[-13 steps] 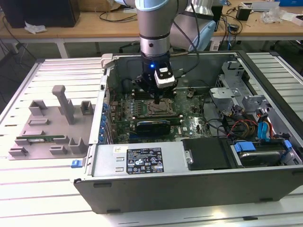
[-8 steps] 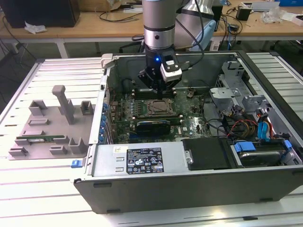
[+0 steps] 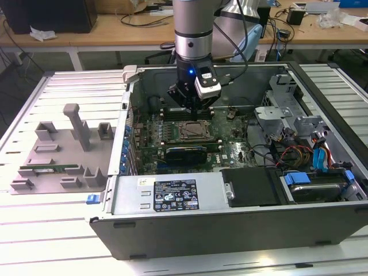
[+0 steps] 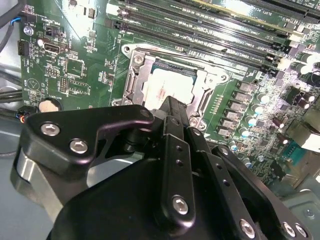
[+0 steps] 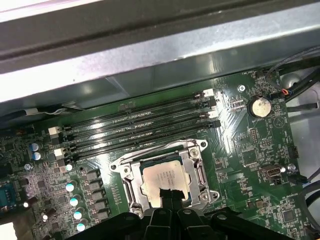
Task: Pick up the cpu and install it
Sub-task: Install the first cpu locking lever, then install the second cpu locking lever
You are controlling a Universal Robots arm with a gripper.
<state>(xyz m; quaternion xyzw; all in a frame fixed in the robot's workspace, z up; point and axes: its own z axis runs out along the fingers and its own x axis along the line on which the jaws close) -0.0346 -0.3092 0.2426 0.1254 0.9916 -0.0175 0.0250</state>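
Grey sheet-metal computer case [image 3: 230,221] lies open on the slatted table [image 3: 34,241], motherboard [image 3: 230,150] exposed. Over its socket [image 5: 196,172] hangs the gripper [image 5: 170,194], jaws pressed together just above the cpu [image 5: 162,177], which already sits in the socket frame, silver top up. Any release here, I judge, should be straight and vertical so the chip stays flat.

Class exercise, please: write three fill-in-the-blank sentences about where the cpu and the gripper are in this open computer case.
1. The cpu lies in the metal-framed ____ on the green motherboard.
2. The gripper hangs directly ____ the cpu.
3. In the exterior view, the grey parts tray sits outside the computer case, on that view's ____.

Missing words: socket; above; left
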